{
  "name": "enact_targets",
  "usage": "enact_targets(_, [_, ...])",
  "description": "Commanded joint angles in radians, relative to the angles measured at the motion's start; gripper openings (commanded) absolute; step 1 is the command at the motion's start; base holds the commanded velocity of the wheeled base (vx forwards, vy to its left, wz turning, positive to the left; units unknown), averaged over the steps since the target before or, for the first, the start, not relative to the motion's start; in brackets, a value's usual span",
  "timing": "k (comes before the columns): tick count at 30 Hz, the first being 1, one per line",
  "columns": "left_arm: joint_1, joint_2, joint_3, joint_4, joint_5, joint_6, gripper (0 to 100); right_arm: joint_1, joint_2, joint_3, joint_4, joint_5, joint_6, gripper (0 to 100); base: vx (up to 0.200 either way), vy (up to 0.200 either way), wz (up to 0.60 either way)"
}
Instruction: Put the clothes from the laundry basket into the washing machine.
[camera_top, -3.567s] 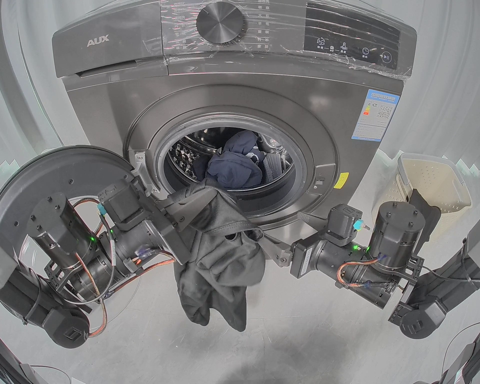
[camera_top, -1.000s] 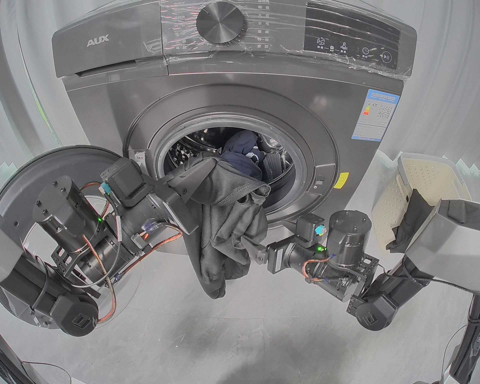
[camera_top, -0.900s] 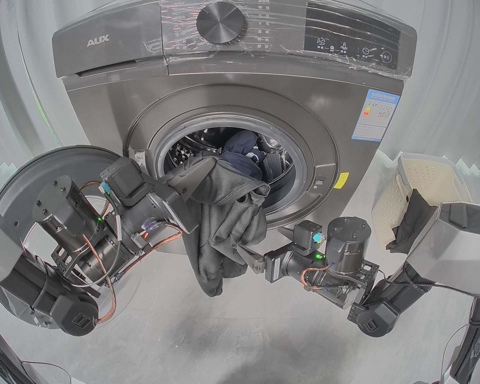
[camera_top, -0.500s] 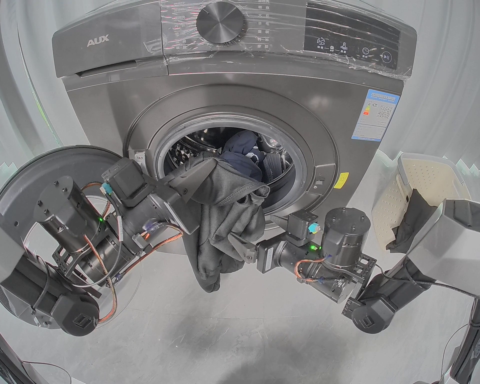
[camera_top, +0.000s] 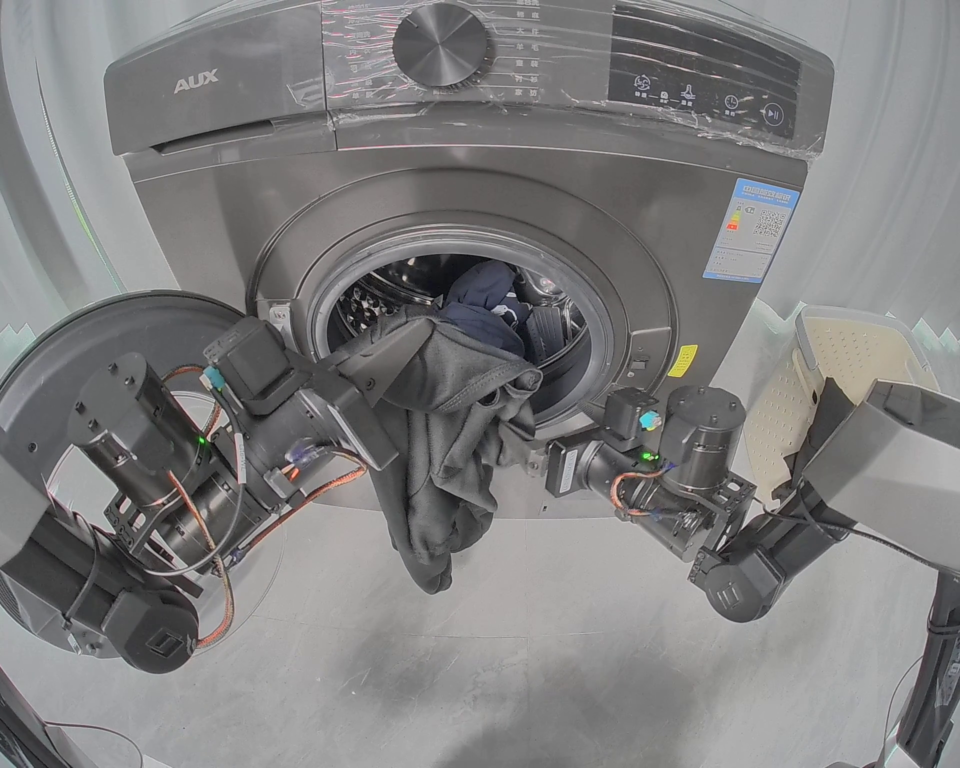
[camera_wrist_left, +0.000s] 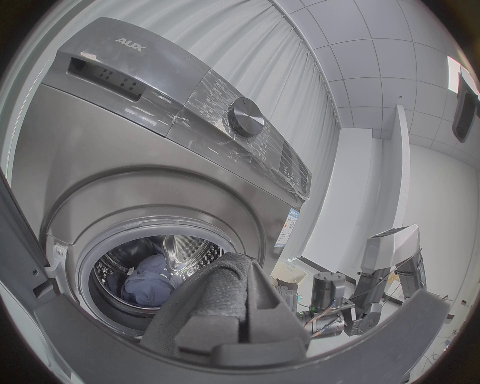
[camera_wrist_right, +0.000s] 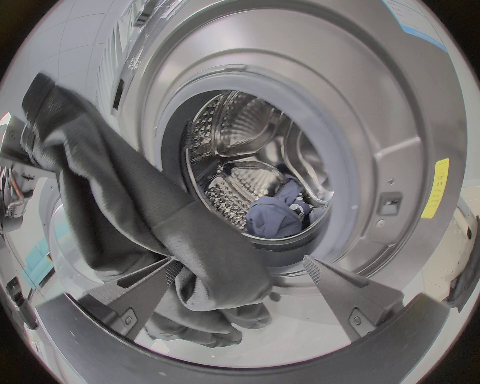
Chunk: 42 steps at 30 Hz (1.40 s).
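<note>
The dark grey garment (camera_top: 450, 450) hangs in the centre of the head view. The left gripper (camera_top: 405, 345) holds it at the top, jaws clamped on the cloth (camera_wrist_left: 220, 295). That arm comes in from the lower left of the frame, its forearm slanting up toward the door opening. The garment's long axis runs vertical: its upper folds bunch at the lower rim of the opening and its loose end points down at the floor (camera_top: 560, 650).

The right gripper (camera_top: 520, 438) sits at the garment's right edge, its arm reaching in from the lower right, nearly level. In the right wrist view its jaws stand wide apart, and a fold of the garment drapes between them and over one finger (camera_wrist_right: 147, 289).

At the right edge of the frame the cream laundry basket (camera_top: 870, 350) looks tipped, with a dark cloth (camera_top: 825, 425) at its near rim.

Behind, the washing machine (camera_top: 480, 190) takes up the upper frame, its door (camera_top: 120, 335) swung open to the left. Navy clothes (camera_top: 480, 300) lie heaped inside the drum (camera_top: 375, 310).
</note>
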Motion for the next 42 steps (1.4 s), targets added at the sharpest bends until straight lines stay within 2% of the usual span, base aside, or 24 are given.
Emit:
enact_targets(1, [-0.002, 0.002, 0.0, -0.001, 0.0, 0.0, 0, -0.014, -0.014, -0.003, -0.003, 0.0, 0.0, 100, 0.0, 0.0, 0.0])
enact_targets(18, [0.001, 0.005, 0.003, -0.001, 0.0, -0.001, 0, 0.099, -0.029, -0.01, -0.011, 0.005, 0.0, 100, 0.0, 0.0, 0.0])
enact_targets(26, [0.001, 0.005, 0.008, -0.001, -0.002, -0.001, 0, 0.081, -0.029, -0.092, -0.011, 0.007, 0.001, 100, 0.0, 0.0, 0.0])
enact_targets(39, [-0.004, 0.001, 0.009, -0.001, -0.002, -0.003, 0, 0.087, 0.023, -0.147, -0.049, 0.036, 0.003, 100, 0.0, 0.0, 0.0])
enact_targets(40, [-0.004, 0.001, 0.009, -0.001, -0.003, -0.005, 0, 0.088, 0.022, -0.147, -0.049, 0.039, 0.003, 0, 0.0, 0.0, 0.0])
enact_targets(42, [-0.004, 0.002, 0.008, -0.001, -0.002, -0.005, 0, 0.091, 0.014, -0.138, -0.049, 0.04, 0.003, 0, 0.0, 0.0, 0.0])
